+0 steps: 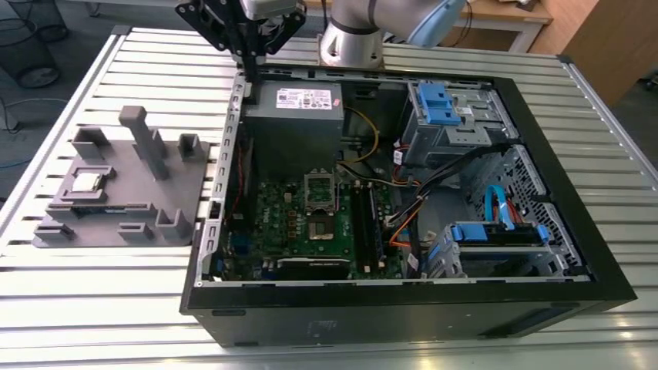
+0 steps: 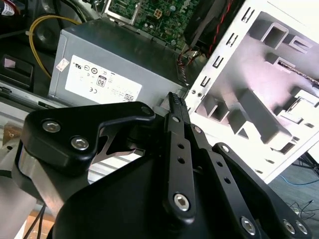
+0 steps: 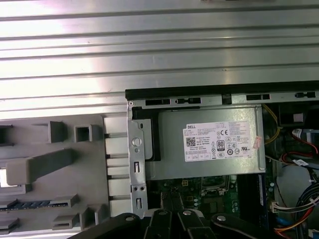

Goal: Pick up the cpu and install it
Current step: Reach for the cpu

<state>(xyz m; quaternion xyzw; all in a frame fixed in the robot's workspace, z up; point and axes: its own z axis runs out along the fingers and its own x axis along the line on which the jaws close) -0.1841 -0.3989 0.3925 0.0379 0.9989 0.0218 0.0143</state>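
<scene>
Gripper point(image 2: 175, 103) hangs empty, jaws pressed together, over the case point(image 1: 411, 312) corner beside the power supply point(image 1: 293, 117) — well apart from the cpu point(image 1: 88, 183), which lies flat in a tray point(image 1: 132, 196) pocket, probably to keep it placed for grasping
</scene>
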